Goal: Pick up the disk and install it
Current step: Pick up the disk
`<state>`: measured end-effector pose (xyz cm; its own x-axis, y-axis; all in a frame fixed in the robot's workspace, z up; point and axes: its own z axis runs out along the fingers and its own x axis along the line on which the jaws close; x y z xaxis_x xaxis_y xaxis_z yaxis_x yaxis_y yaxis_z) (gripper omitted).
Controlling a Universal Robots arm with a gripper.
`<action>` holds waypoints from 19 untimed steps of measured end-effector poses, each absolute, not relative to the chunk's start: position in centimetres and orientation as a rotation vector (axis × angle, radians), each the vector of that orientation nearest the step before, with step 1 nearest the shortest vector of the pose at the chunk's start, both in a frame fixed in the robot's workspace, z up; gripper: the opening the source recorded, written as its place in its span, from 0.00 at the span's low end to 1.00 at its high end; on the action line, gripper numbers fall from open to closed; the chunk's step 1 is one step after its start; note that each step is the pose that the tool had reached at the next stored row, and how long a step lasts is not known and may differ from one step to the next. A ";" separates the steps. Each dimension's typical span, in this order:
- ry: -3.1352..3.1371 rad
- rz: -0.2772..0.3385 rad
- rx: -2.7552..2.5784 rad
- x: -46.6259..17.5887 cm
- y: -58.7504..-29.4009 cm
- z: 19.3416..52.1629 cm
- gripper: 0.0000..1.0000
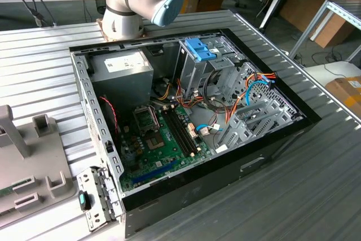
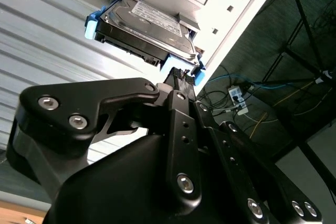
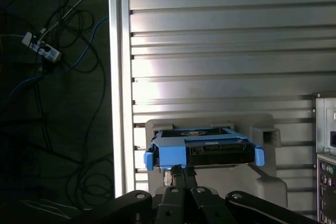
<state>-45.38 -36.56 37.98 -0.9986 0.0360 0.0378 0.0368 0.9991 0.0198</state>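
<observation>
Ribbed metal table: one disk in grey holder; one end effector pinched together, touching disk.

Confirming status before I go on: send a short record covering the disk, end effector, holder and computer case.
disk: framed in blue, standing upright in the grey holder
end effector: at the disk's near blue edge; contact cannot be judged
computer case: open, motherboard exposed, on the ribbed metal table
drive cage: bare blue bracket on top
task state: disk on its holder, not installed
</observation>
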 end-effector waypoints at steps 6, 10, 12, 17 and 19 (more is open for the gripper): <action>-3.104 -0.032 -0.056 -45.3 -36.6 38.0 0.11; -3.104 -0.032 -0.056 -45.3 -36.6 38.0 0.11; -3.104 -0.032 -0.044 -45.3 -36.6 38.0 0.11; -3.103 -0.030 0.064 -45.3 -36.6 38.0 0.11; -3.101 -0.029 0.120 -45.3 -36.6 38.0 0.11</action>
